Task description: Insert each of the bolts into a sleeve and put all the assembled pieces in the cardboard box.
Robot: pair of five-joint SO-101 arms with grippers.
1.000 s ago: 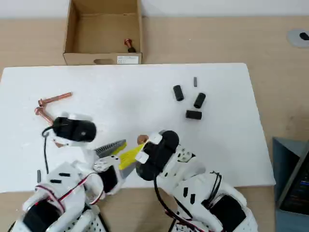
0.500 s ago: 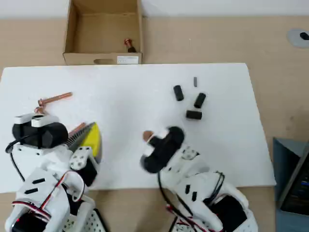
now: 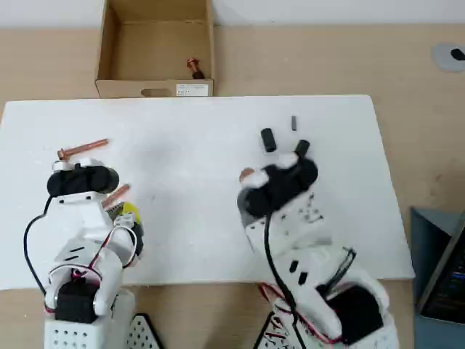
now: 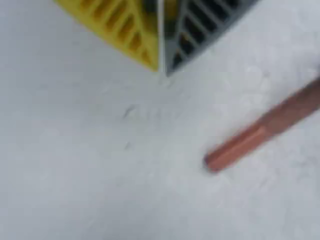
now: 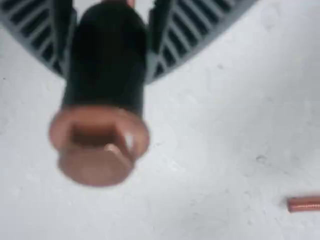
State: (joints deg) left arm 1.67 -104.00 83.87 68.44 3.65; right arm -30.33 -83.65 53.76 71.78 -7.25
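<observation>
On white board (image 3: 182, 233), left side: left gripper (image 4: 161, 67) fingers closed together, nothing between them. Copper bolt (image 4: 260, 132) lies on board near tips, not touching. Second bolt (image 3: 82, 149) lies farther out, toward box side. Board centre: right gripper (image 5: 107, 55) clamped on black sleeve (image 5: 105, 70); bolt head (image 5: 95, 150) protrudes from sleeve end. Loose sleeve (image 3: 268, 139) lies just beyond right arm, another sleeve (image 3: 301, 148) partly hidden beside it. Cardboard box (image 3: 105, 51) stands past board edge, one assembled piece (image 3: 194, 67) inside near front wall.
</observation>
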